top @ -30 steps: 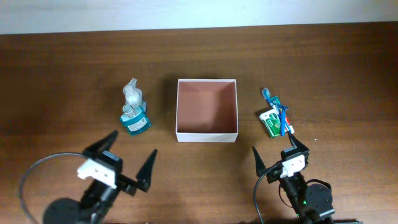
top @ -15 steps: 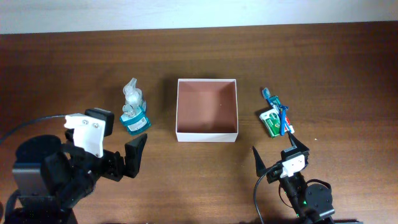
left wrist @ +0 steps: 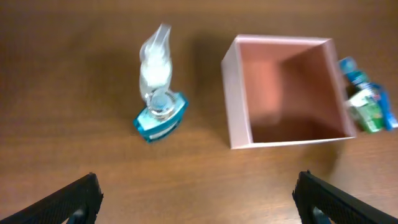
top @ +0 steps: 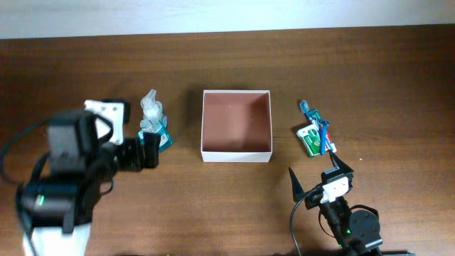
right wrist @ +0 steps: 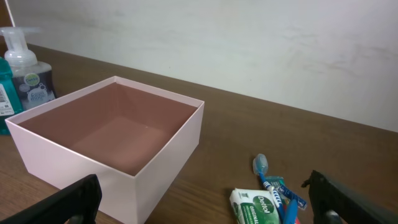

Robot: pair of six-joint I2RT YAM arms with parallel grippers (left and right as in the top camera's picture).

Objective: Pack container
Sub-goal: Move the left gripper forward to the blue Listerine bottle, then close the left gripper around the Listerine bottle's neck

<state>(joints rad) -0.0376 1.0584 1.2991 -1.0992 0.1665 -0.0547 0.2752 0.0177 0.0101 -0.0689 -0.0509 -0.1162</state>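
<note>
While the container point(top: 237, 156) sits at the middle of the table point(top: 370, 71), the overhead view shows a soap bottle point(top: 152, 122) just left of it and a toothpaste pack point(top: 316, 136) just right of it. The left arm point(top: 71, 171) reaches in from the container's left, close to the bottle. The right jaws, in front of the container's right corner, are spread and hold nothing.

From the left wrist, the left jaws are spread wide and released, short of the container point(left wrist: 239, 99).

From the right wrist, the bottle point(right wrist: 22, 68) stands upright beyond the container's far-left corner.
</note>
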